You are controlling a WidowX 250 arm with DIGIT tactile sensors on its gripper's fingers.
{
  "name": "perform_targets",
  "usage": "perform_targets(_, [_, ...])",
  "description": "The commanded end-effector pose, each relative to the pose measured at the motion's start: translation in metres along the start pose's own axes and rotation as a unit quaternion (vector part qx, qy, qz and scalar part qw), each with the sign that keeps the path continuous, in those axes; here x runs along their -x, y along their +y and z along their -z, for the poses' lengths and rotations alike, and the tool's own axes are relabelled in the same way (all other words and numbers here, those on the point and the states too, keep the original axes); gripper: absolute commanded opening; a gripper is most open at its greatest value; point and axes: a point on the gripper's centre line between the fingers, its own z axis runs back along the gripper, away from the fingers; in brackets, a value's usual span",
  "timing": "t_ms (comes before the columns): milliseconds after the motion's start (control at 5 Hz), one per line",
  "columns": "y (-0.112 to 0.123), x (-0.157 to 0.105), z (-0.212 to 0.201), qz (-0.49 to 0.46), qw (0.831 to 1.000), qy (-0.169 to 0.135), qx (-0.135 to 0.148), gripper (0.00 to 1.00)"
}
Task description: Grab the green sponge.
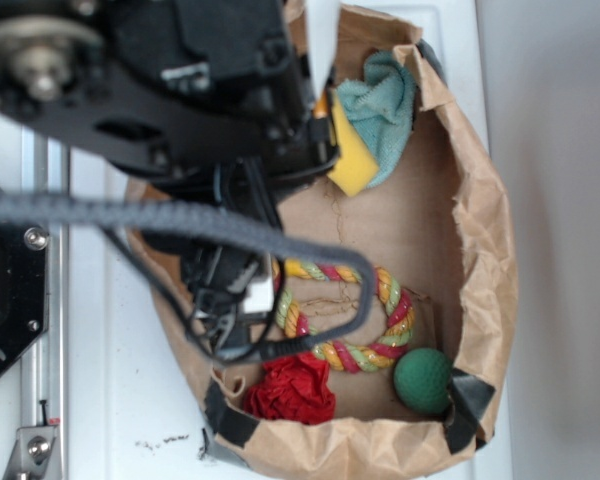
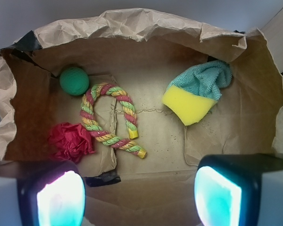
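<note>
Bright, even daylight; soft shadows; exterior view blurred up close; wrist view sharp.

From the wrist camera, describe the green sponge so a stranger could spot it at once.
Look inside the crumpled brown paper bag, toward its upper right corner. There the green sponge lies against the bag wall, touching the yellow foam block just below it. It is the pale teal, cloth-like piece, unlike the round dark green ball at the left.

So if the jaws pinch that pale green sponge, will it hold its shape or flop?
Probably flop: the green sponge looks bunched and ragged like cloth, so it should drape. It likely weighs little. It touches the yellow foam block and seems partly tucked under it, so a pull might drag or shift that block.
</note>
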Motion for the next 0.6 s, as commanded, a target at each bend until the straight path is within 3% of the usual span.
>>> perform_targets(0, [0.026, -0.018, 0.023, -0.044, 0.998, -0.029, -0.042, 1.0])
perform_targets(200, [0.034, -0.034, 0.042, -0.064, 0.995, -0.043, -0.066, 1.0])
perform_targets(400, [0.031, -0.039, 0.049, -0.052, 0.995, -0.054, -0.072, 1.0])
